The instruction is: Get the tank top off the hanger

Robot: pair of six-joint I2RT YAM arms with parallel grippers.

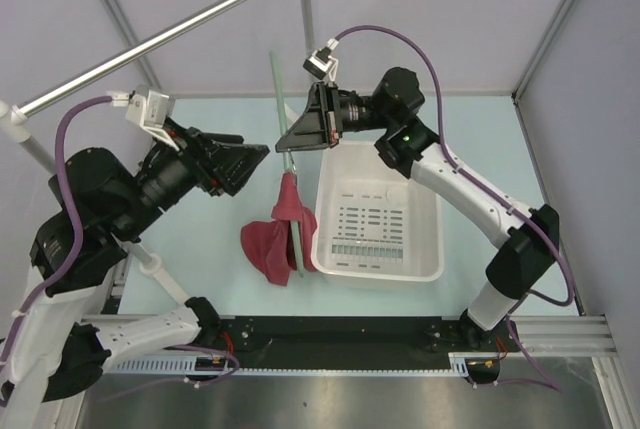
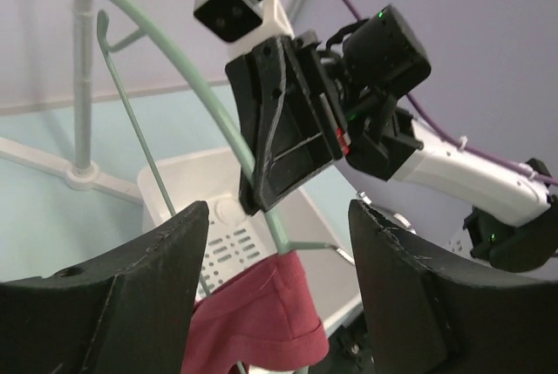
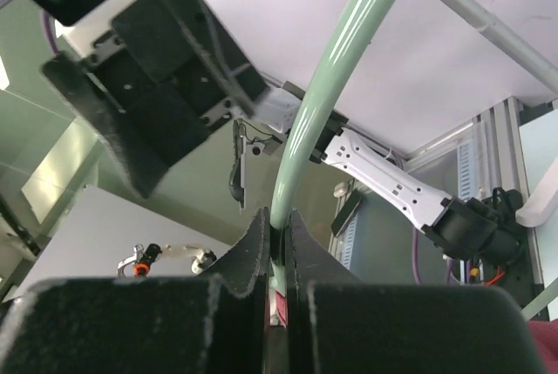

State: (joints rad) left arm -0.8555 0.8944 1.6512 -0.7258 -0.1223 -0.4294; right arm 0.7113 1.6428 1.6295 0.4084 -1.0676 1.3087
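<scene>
The dark red tank top [image 1: 278,239] hangs bunched on the low end of the pale green hanger [image 1: 279,99], drooping onto the table left of the basket. My right gripper [image 1: 290,143] is shut on the hanger's curved arm and holds it up; in the right wrist view the green bar [image 3: 327,86] runs up from between the fingers [image 3: 253,252]. My left gripper [image 1: 262,159] is open and empty, just left of the hanger. In the left wrist view the tank top [image 2: 261,313] and hanger [image 2: 187,69] lie beyond the open gripper [image 2: 277,278].
A white plastic basket [image 1: 425,239] sits right of the tank top, under my right arm. A long silver rail [image 1: 160,41] on white posts crosses the upper left. Grey walls enclose the pale blue table.
</scene>
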